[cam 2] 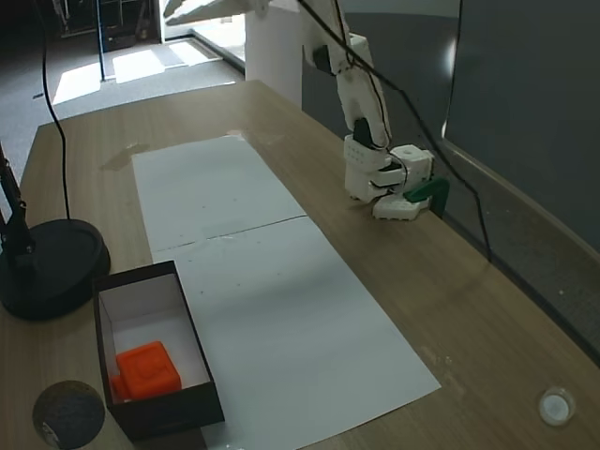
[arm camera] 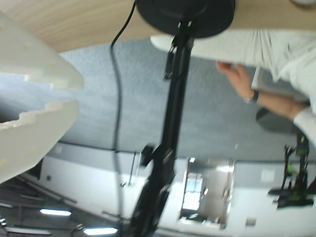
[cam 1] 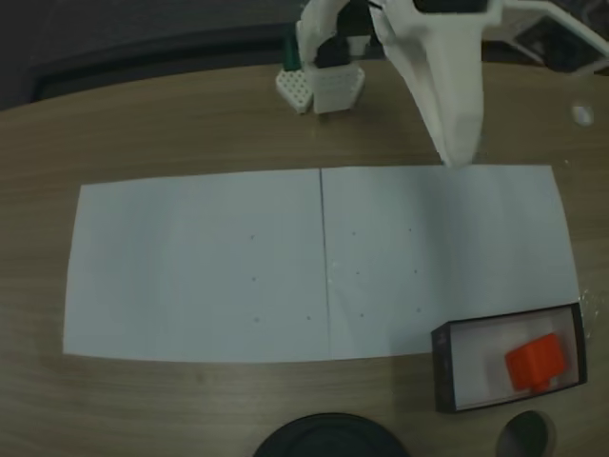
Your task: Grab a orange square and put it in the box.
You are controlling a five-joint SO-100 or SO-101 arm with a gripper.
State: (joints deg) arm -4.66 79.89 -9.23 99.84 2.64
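The orange square (cam 1: pixel 535 362) (cam 2: pixel 148 368) lies inside the box (cam 1: pixel 444 371) (cam 2: pixel 159 412), a shallow black-walled tray with a white inside, at the near right corner of the paper in a fixed view. My white gripper (cam 1: pixel 459 148) (cam 2: pixel 173 11) is raised high above the table, far from the box. In the wrist view the gripper (arm camera: pixel 79 95) points away from the table, its fingers (arm camera: pixel 34 59) a narrow gap apart with nothing between them.
Two white paper sheets (cam 1: pixel 238 267) (cam 2: pixel 281 309) cover the wooden table. A black round stand base (cam 1: pixel 328 436) (cam 2: pixel 52 267) and a dark round object (cam 1: pixel 525 433) (cam 2: pixel 67 412) sit near the box. The arm's base (cam 1: pixel 324 86) (cam 2: pixel 384 178) stands at the far edge. A person's hand (arm camera: pixel 237 76) is nearby.
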